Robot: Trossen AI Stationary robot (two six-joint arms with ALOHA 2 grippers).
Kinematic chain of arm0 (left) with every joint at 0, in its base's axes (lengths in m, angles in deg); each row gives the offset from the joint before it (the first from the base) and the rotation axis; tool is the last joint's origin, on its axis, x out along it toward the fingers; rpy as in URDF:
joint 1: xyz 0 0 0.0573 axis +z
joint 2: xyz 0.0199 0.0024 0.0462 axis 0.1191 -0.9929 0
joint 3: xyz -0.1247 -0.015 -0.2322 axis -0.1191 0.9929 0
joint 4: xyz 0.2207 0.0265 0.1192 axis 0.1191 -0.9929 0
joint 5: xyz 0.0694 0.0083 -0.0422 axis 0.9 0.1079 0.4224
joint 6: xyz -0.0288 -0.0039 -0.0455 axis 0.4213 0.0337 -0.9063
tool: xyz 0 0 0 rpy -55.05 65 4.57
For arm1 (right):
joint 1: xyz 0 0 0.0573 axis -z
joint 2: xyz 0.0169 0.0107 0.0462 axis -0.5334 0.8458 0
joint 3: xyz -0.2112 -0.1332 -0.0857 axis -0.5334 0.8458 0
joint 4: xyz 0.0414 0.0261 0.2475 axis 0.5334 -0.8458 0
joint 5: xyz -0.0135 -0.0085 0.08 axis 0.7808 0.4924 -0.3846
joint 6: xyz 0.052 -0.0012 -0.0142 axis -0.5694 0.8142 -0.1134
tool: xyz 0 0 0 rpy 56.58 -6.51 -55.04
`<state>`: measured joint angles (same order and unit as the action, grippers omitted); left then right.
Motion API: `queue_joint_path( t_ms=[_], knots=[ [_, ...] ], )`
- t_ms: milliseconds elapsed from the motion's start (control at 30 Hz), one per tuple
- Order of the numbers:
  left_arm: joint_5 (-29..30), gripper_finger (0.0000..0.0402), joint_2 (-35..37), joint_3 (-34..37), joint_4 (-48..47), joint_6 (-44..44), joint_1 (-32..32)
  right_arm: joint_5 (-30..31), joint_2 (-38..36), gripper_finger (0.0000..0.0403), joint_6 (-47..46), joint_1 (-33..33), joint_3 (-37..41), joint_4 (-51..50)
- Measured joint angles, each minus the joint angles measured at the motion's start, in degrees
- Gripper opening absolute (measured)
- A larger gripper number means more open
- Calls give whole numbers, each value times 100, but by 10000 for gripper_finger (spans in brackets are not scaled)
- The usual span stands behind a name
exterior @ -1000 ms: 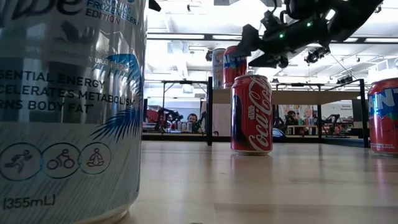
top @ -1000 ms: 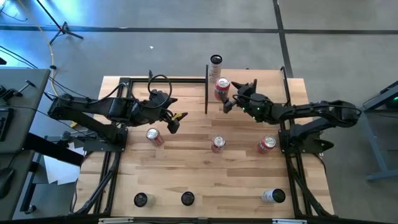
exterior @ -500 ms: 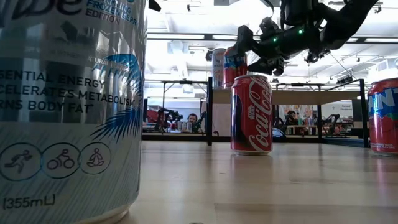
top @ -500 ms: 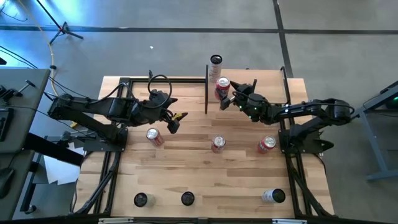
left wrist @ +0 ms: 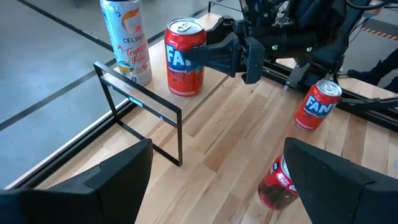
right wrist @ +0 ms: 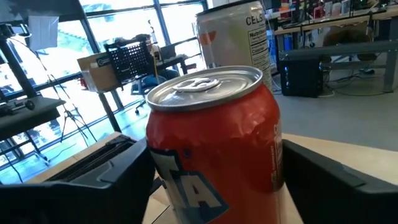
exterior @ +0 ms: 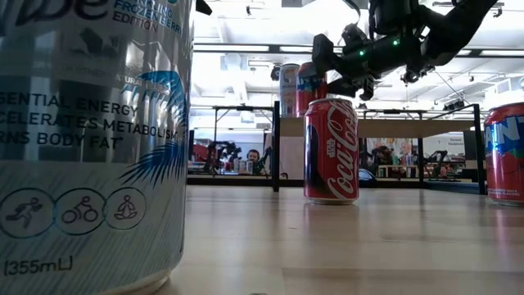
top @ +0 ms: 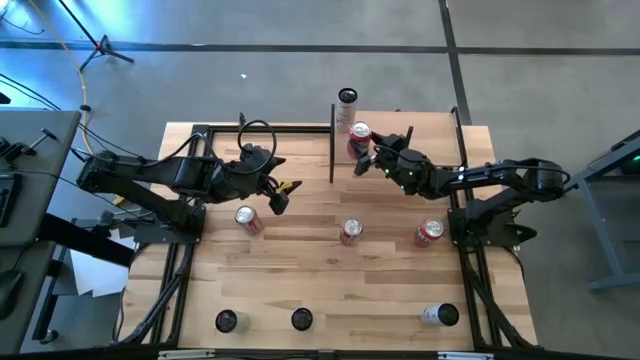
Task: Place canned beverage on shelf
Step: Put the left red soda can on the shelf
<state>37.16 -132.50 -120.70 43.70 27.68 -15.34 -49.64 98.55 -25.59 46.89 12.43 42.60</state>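
1. Since a second ago, the right gripper (top: 366,156) has slid towards 10 o'clock in the high view. Its fingers now sit on either side of the red can (left wrist: 180,74), where before they stood just short of it.
2. Table (top: 300,290): plank top. Both arms reach in from its sides, left arm from 9 o'clock, right arm from 3 o'clock.
3. Shelf (top: 420,125): pale board on black uprights, at 1 o'clock on the table. It already carries two cans.
4. Left gripper (top: 280,196): near table centre at 10 o'clock, released and empty, waiting. It is well apart from the shelf.
5. Right gripper: over the shelf's 9 o'clock end, level with the red can's body. One finger lies across the can's near side in the left wrist view. Whether the fingers are pressing on the can or only flanking it cannot be told.
6. Red can: upright on the shelf with its long axis vertical. A taller white can (left wrist: 127,40) stands just beside it at 11 o'clock.
7. Key relation: the red can lies straight ahead of the right claw, between its fingers, so the right arm is plainly the nearer one.
8. Judgement: if this can is the one being shelved, it is already on the shelf. The claw still needs to close on it and shift it further back and right before letting go, without tipping it.
9. Loose cans: three (top: 350,232) lie mid-table, untouched.
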Motion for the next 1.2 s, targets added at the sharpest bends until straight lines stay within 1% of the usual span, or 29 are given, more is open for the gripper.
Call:
queue_joint_path(
  t_ms=[33, 233, 367, 533, 700, 1000, 1200],
  knots=[
    [0, 337, 0, 0, 0, 0, 1, 1, -2, 280, 19, 0, 0, 0],
    [0, 337, 0, -1, 0, 0, 1, 141, -12, 279, 315, 10, 0, -10],
    [0, 337, 0, 1, 0, 0, 0, 179, -105, 279, 225, 136, -2, -209],
    [2, 337, 2, -1, 2, 0, 1, -73, -311, 279, 192, 472, -2, -521],
    [0, 337, 2, 0, 2, 0, 0, -745, -557, 279, 46, 970, -2, -949],
    [1, 337, 2, -1, 1, 0, 1, -2433, -632, 279, -208, 1999, -15, -1119],
    [1, 337, 2, -1, 1, 0, 0, -3101, -632, 279, -35, 2429, -15, -1185]
  ],
)
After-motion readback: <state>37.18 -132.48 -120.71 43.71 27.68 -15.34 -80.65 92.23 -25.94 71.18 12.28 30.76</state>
